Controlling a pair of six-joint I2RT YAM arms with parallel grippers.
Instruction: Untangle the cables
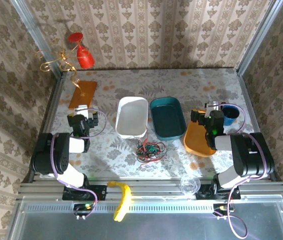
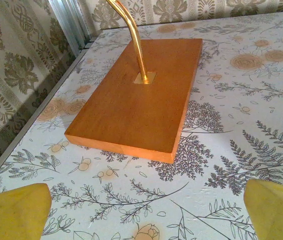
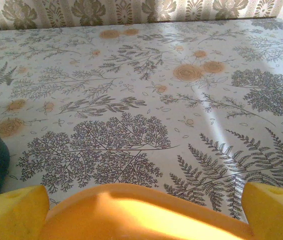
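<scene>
Cables (image 1: 150, 149) lay tangled just before the white tray (image 1: 131, 135), between the arms, untouched, so left gripper (image 2: 145, 212) and right gripper (image 3: 145, 210) hung spread apart, empty, probably ready for a first grab.

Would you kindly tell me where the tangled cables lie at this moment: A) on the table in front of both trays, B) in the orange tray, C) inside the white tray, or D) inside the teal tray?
A: the top view shows the cables bunched on the table, just nearer the arms than the white tray and the teal tray.
</scene>
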